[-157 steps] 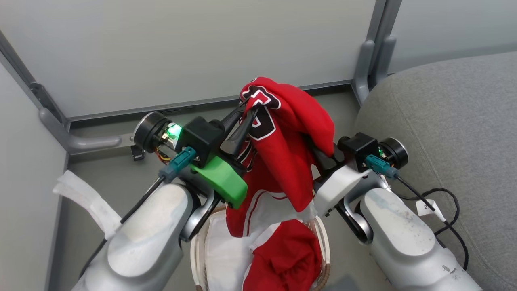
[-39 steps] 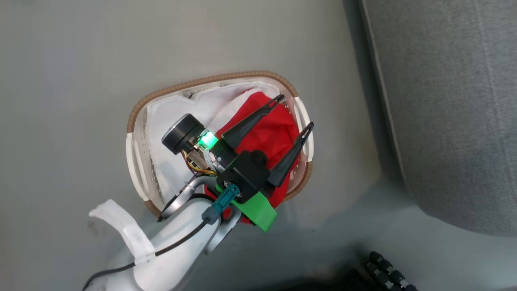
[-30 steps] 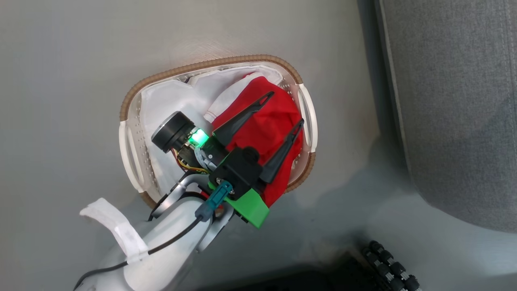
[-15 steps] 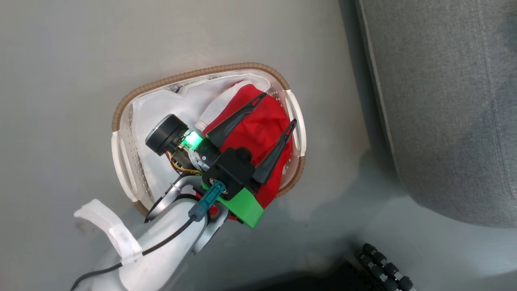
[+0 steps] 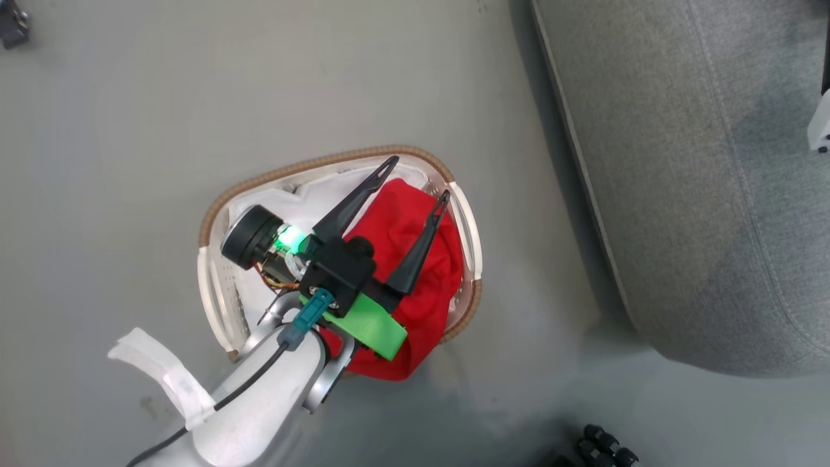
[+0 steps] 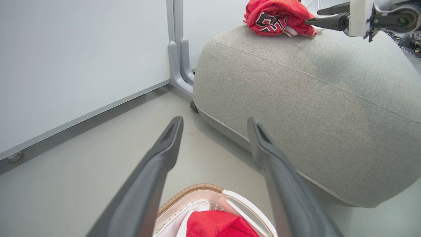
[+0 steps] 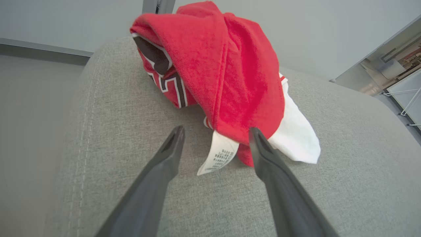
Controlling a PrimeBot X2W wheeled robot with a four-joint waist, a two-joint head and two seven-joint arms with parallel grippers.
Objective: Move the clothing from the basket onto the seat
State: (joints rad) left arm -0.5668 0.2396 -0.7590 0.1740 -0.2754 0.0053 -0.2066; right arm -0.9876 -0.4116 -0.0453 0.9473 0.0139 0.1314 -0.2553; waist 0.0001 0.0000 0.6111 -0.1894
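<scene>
The basket (image 5: 311,162) stands on the grey floor with plain red clothing (image 5: 415,305) bunched in its right half, over the white lining. My left gripper (image 5: 418,176) hovers open above that garment, nothing between its fingers; the left wrist view looks past its fingers (image 6: 164,151) over the basket rim (image 6: 194,189) to the seat (image 6: 312,98). A red jersey (image 7: 223,65) with black-and-white numerals lies heaped on the seat (image 7: 131,164). My right gripper (image 7: 216,131) stands open just short of it, the jersey's white label between the fingertips.
The seat (image 5: 700,162) fills the right of the head view, a floor strip between it and the basket. A grey post (image 6: 179,49) and pale wall panels stand behind the seat's end. Black ribbed parts (image 5: 606,444) sit at the head view's bottom edge.
My right gripper has opened and let go of the jersey, which now rests on the seat. The head camera has shifted; my left gripper is now open over the basket.
</scene>
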